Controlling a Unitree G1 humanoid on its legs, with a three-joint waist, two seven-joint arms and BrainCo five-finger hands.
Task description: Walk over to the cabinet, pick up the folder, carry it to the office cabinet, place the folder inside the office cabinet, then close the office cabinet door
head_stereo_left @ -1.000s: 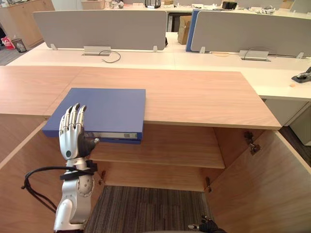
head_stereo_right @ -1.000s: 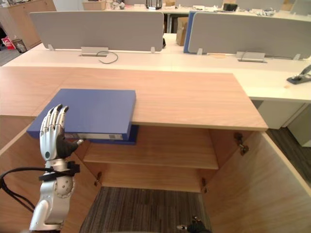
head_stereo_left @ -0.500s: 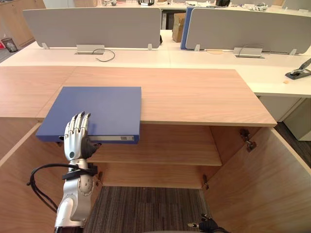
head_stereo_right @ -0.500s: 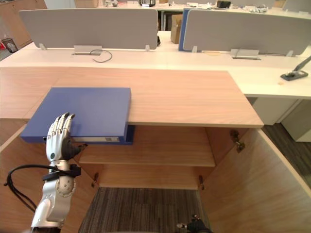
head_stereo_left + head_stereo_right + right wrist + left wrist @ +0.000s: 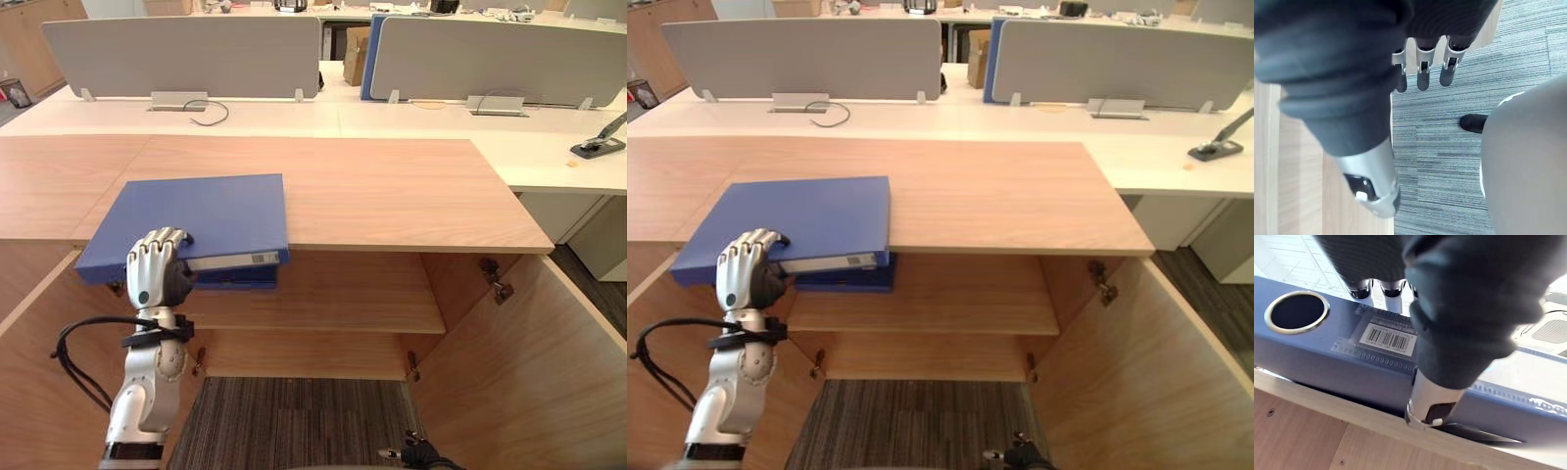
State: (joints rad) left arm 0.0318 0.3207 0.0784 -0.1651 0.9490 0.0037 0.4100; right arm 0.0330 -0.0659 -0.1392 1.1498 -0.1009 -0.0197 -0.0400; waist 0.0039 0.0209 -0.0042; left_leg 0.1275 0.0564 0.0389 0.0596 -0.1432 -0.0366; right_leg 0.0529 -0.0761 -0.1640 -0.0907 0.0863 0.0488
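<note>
A blue folder [image 5: 211,211] lies on the wooden cabinet top [image 5: 392,196], its spine end overhanging the front edge at the left. My left hand [image 5: 157,266] reaches up from below and is shut on that end. Its fingers curl over the top cover. In the left wrist view the thumb [image 5: 1430,404] presses the underside of the labelled spine [image 5: 1312,347], beside its round finger hole [image 5: 1297,312]. My right hand [image 5: 1422,73] hangs low over the carpet with its fingers straight and nothing in it.
The cabinet stands open below the top, with another blue folder on the inner shelf [image 5: 333,304] and both doors swung out, left [image 5: 34,382] and right [image 5: 529,372]. Behind are white desks with grey divider screens [image 5: 186,54]. A dark desk tool [image 5: 598,147] lies far right.
My left hand's fingers, straight against the folder's front end before, have curled over its top cover. The folder's front end has tipped up slightly. The view has shifted a little.
</note>
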